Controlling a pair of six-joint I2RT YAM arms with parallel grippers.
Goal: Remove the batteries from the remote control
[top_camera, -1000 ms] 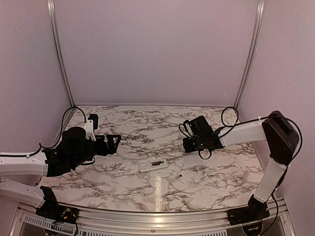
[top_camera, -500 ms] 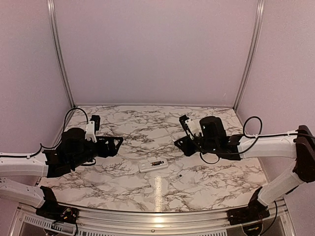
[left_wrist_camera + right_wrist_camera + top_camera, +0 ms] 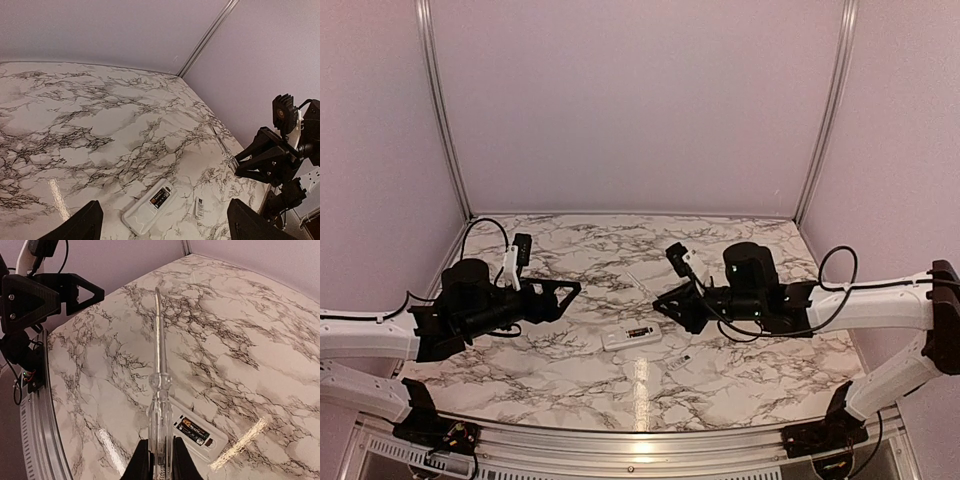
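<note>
Brought nearer the remote control (image 3: 631, 335), a screwdriver (image 3: 161, 390) is clamped by the right gripper (image 3: 161, 460), the left gripper (image 3: 568, 297) is held open, and prying of the battery (image 3: 195, 430) is judged next.

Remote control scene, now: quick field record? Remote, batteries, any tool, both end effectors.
remote control: flat on the marble table, compartment face up and uncovered
batteries: dark cell seated in the recess; count unclear
small loose piece: on the table beside the remote, apart from it; identity unclear
left end effector: open, empty, left of the remote
right end effector: shut on a clear-handled screwdriver, shaft pointing forward
task: batteries not yet out
</note>
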